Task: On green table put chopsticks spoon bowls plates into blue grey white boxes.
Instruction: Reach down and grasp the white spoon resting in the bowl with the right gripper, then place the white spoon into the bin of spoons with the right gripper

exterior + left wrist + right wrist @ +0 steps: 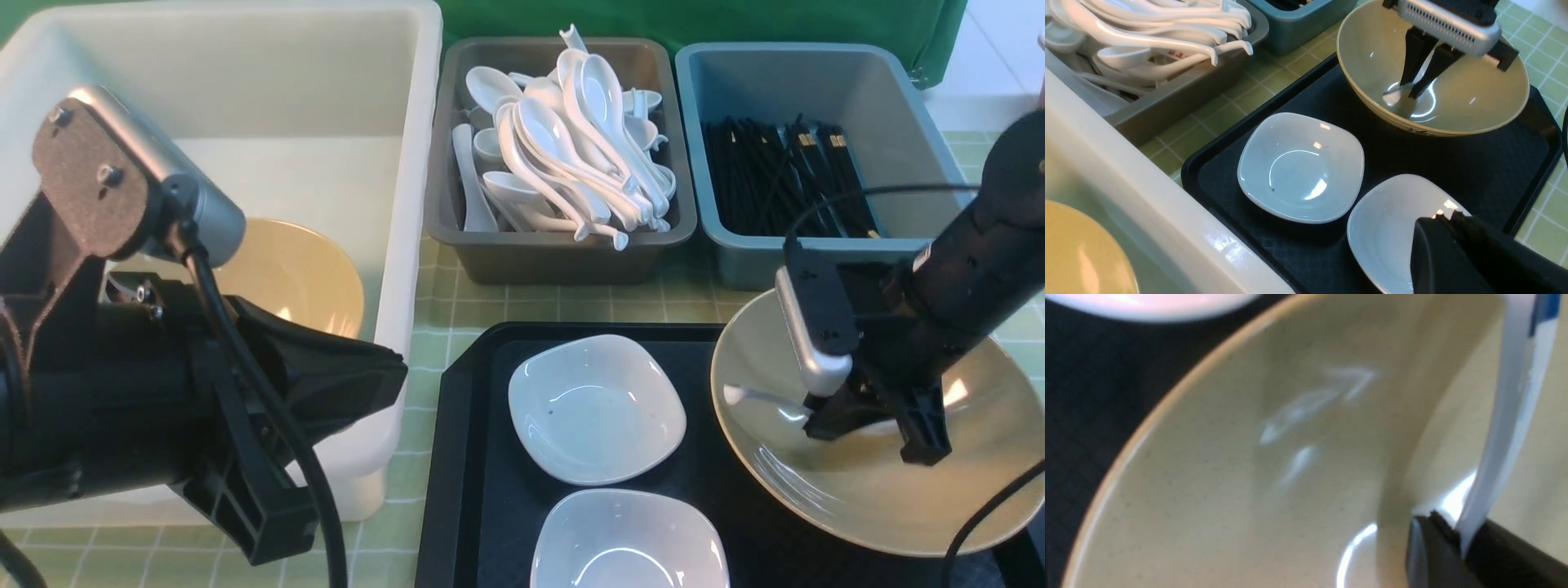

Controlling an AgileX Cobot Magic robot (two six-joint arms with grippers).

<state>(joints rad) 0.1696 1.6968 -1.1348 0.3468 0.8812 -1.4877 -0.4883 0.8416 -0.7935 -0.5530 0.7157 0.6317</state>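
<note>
Spoon point(1502, 433), one, glazed, presumably light, rigid, slippery and chippable, lying in the tan bowl point(775, 482); right gripper point(1410, 87) nearly closed, pinching its slim handle, the judged best hold; left gripper point(331, 457) shut, holding nothing.

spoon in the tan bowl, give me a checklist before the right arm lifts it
1. Right gripper at the spoon: ok, handle between the fingers
2. Firm grip: cannot tell
3. Spoon clear of the bowl: not ok, still inside
4. Left gripper away from the spoon: ok
5. Grey box has spare room: not ok, spoons heap above its rim
</note>
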